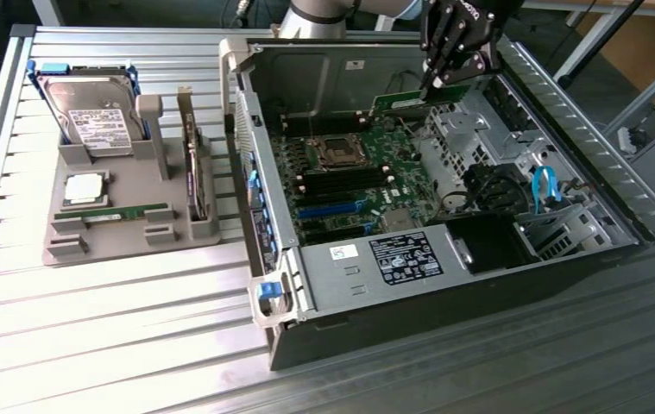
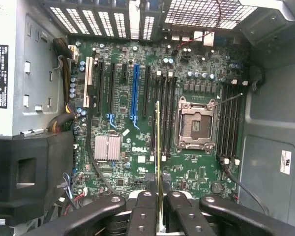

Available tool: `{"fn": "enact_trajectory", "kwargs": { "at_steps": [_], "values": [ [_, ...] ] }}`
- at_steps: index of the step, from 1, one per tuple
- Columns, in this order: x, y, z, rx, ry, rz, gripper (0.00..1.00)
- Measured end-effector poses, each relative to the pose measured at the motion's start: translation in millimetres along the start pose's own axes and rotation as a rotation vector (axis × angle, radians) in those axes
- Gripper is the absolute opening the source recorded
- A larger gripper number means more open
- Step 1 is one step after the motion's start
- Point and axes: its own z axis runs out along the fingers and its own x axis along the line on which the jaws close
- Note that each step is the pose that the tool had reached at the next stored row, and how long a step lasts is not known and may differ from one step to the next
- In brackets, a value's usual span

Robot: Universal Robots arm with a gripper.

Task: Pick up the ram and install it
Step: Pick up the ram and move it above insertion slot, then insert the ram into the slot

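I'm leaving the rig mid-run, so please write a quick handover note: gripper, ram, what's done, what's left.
Gripper: shut on the ram, gripped on edge.
Ram: in the air over the motherboard of the open computer case, well above and off to one side of the memory slots beside the processor socket.
Done: ram picked up and carried to the case.
Left: ram not yet seated in a slot.

look: the ram (image 1: 417, 103) is a long, thin green stick
state: pinched in the gripper (image 1: 443, 82), hanging in the air, not in any slot as far as I can see
pose: up on its long edge; on my wrist view the ram (image 2: 159, 147) is edge-on, just a skinny line
spot: up above the motherboard (image 1: 356, 172), not touching it
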Motion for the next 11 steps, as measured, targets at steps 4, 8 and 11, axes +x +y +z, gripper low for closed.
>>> {"fn": "enact_trajectory", "kwargs": {
  "at_steps": [4,8,11],
  "values": [
    [0.0,0.0,0.0,0.0000,-0.0001,0.000,0.13],
    [0.0,0.4,1.6,0.0008,0.0001,0.015,0.13],
    [0.3,0.3,5.9,0.0008,0.0001,0.015,0.13]
  ]
}}
